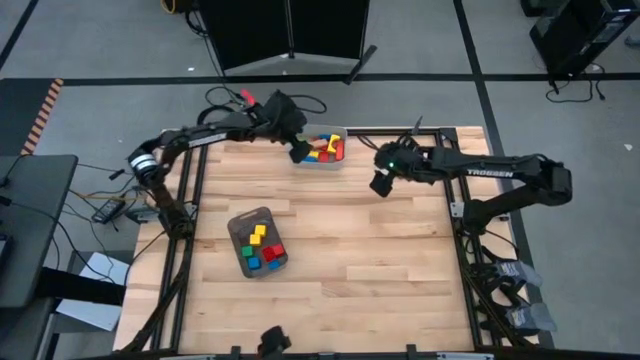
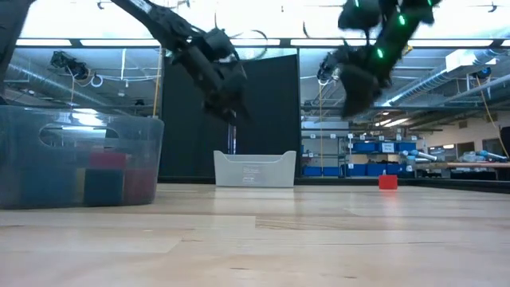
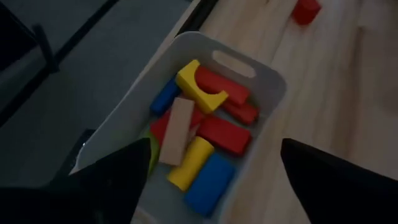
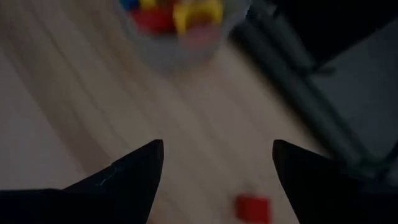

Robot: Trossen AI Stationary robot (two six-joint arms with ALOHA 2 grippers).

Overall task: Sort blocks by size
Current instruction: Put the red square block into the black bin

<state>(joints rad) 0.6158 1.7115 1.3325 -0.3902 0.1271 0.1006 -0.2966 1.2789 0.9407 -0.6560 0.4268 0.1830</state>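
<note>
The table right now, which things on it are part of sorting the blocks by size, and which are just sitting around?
Part of the job:
- blocks in the light bin
- small blocks in the dark tray
- loose red block on the table
- left gripper, open over the bin
- right gripper, open

Just lying about:
- cables beside the table
- black stand behind it

Both arms are matte black with jointed links; the right arm (image 1: 500,172) carries white TROSSEN lettering and small green lights.
</note>
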